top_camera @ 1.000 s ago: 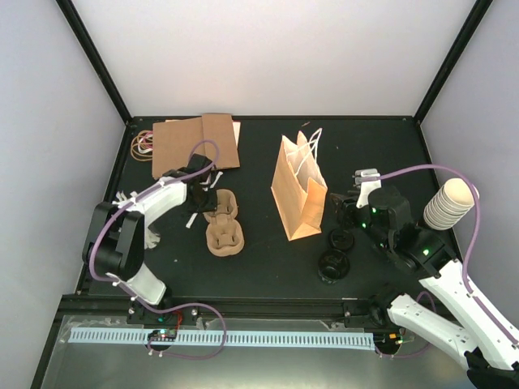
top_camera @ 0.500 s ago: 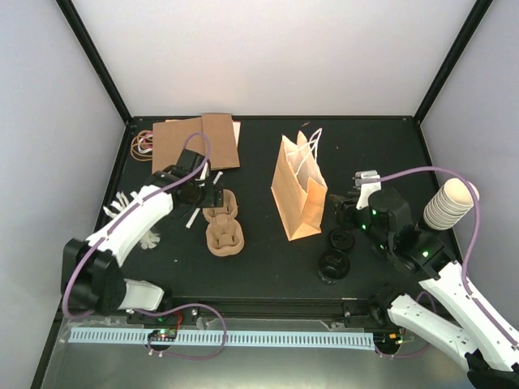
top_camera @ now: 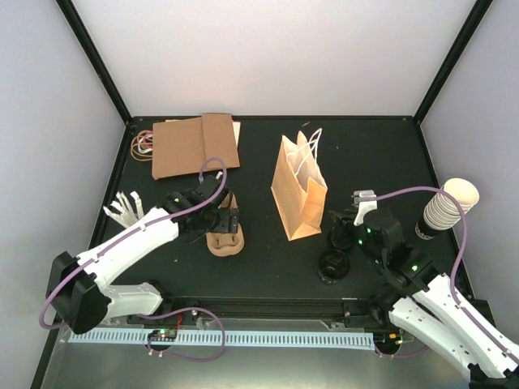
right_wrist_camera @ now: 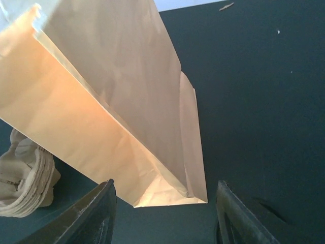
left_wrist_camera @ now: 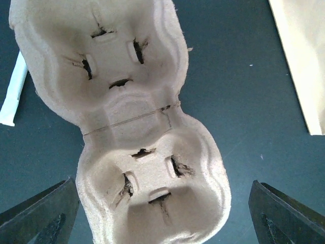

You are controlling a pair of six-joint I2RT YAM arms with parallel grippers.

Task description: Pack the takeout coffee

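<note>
while the left gripper (left_wrist_camera: 162, 188) hangs wide open over the pulp tray (left_wrist_camera: 152, 127), the right gripper (right_wrist_camera: 165, 185) stands open, empty, facing the paper bag (right_wrist_camera: 117, 101) in the middle of the table (top_camera: 268, 267).

The left end effector (left_wrist_camera: 162, 182) opened above the pulp tray (left_wrist_camera: 137, 122).

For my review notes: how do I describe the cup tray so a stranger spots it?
Find the upright tan paper bag mid-table; the cup tray lies flat to its left, under the left pincer. Unlike the flat cardboard sheets behind it, it is lumpy moulded pulp with two round pockets.
</note>
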